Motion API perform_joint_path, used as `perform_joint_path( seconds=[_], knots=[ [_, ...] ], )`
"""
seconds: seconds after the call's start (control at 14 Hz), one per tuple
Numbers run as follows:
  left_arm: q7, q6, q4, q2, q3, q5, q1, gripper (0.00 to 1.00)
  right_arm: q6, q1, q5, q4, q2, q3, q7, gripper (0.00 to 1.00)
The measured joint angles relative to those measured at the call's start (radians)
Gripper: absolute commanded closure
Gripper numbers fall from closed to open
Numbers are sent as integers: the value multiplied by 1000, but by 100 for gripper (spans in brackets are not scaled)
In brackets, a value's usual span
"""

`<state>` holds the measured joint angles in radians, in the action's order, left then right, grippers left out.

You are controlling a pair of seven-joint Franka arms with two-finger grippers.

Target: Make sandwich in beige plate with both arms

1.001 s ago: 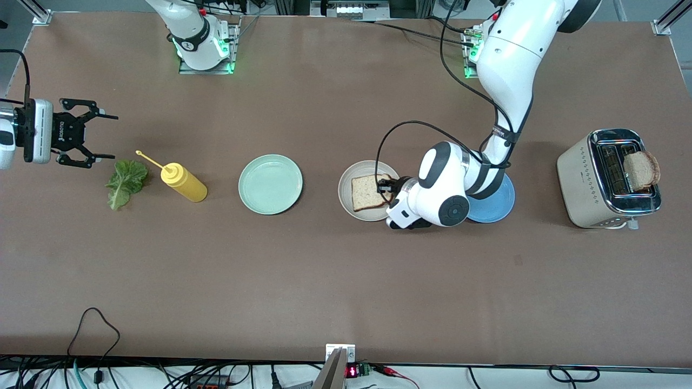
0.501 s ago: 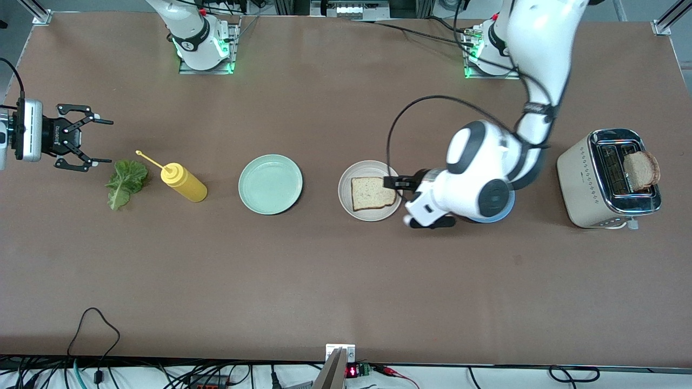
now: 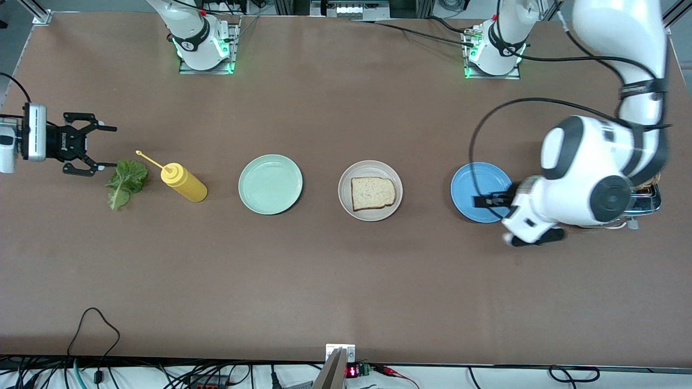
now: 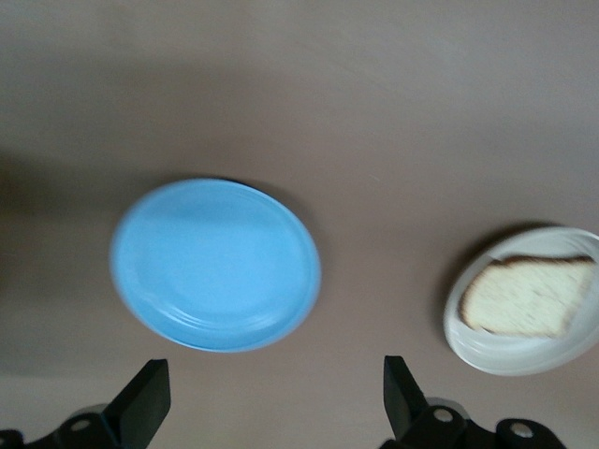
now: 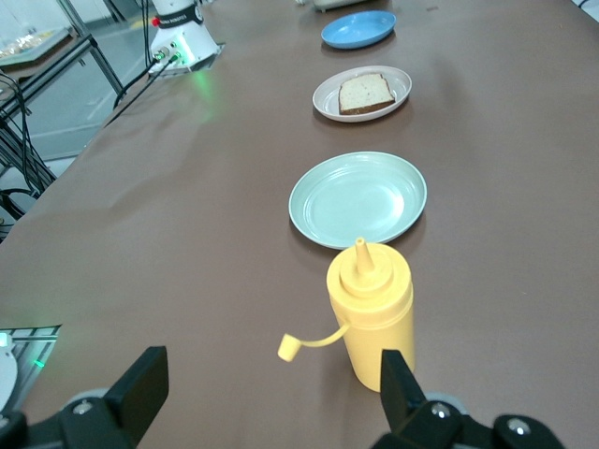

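One bread slice (image 3: 373,193) lies flat in the beige plate (image 3: 346,201), between the mint green plate (image 3: 270,184) and the blue plate (image 3: 480,192). My left gripper (image 3: 493,201) hangs empty over the blue plate with jaws wide. My right gripper (image 3: 92,152) sits at its own end of the table, jaws wide and empty, just beside the lettuce leaf (image 3: 125,182). My worry is the leaf: it is thin and limp, so the fingers could close above it or drag it along the table, and the yellow squeeze bottle (image 3: 184,183) lying close by could get nudged. The front view shows the lettuce; the right wrist view misses it, showing only the bottle and the row of plates.
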<state>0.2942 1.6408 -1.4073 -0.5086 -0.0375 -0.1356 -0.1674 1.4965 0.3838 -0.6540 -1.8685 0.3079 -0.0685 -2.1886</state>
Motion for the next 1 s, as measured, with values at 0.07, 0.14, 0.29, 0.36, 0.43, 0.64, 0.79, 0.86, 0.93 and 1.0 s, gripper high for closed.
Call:
perform_joint_path(
  seconds=[0.07, 0.14, 0.29, 0.36, 0.43, 0.64, 0.79, 0.86, 0.93, 1.0],
  knots=[
    [-1, -14, 23, 3, -1, 29, 34, 0, 2, 3, -7, -1, 22, 0, -22, 0],
    [-3, -35, 53, 9, -3, 45, 73, 0, 5, 3, -18, -1, 43, 0, -43, 0],
    [-28, -81, 129, 27, -3, 51, 153, 0, 12, 3, -46, -2, 85, 1, -93, 0],
    [-70, -104, 167, 36, -3, 51, 181, 0, 21, 3, -53, -2, 105, 1, -116, 0],
    [-118, -121, 196, 46, -3, 51, 198, 0, 31, 3, -58, -2, 124, 1, -139, 0],
    [-178, -149, 230, 72, -3, 51, 207, 0, 49, 3, -81, -2, 174, 1, -195, 0],
    [-189, -209, 232, 105, -3, 51, 207, 0, 61, 3, -99, -2, 199, 1, -221, 0],
    [-192, -235, 231, 124, -3, 53, 208, 0, 67, 3, -111, -2, 210, 1, -231, 0],
    [-196, -249, 226, 144, -3, 58, 210, 0, 70, 3, -123, -2, 220, 2, -242, 0],
    [-200, -252, 210, 169, -3, 69, 213, 0, 72, 2, -133, -2, 232, 3, -253, 0]
  ],
)
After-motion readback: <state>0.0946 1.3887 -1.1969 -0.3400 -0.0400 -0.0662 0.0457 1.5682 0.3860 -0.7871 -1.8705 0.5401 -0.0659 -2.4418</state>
